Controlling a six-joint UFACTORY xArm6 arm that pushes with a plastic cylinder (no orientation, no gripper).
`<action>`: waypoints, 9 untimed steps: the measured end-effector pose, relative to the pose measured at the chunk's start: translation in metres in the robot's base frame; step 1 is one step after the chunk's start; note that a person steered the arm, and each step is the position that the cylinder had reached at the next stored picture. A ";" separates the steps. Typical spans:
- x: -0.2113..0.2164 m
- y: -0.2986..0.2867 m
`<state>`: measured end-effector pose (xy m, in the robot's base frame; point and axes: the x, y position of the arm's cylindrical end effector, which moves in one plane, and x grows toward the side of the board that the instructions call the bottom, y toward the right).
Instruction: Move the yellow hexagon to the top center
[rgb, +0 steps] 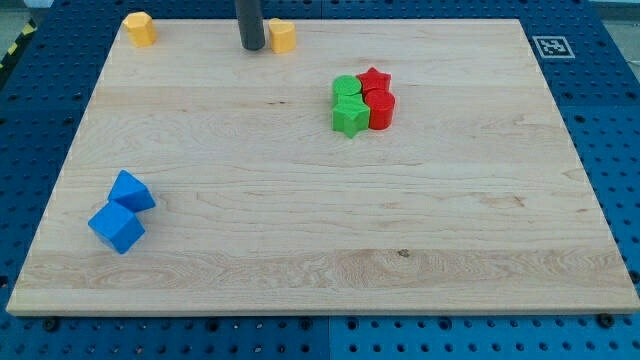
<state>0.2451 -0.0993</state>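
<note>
Yellow heart (283, 36) sits at the board's (320, 260) top edge, my tip (252, 47) just left; no pincer shows.

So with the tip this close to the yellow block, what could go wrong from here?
My tip sits just left of one yellow block, near the board's top edge, so a skewed push could slide it off. A second yellow block sits at the top-left corner; that one is the hexagon, so I may have the wrong one.
</note>
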 end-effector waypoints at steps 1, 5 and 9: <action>0.000 0.005; -0.006 0.035; 0.000 0.089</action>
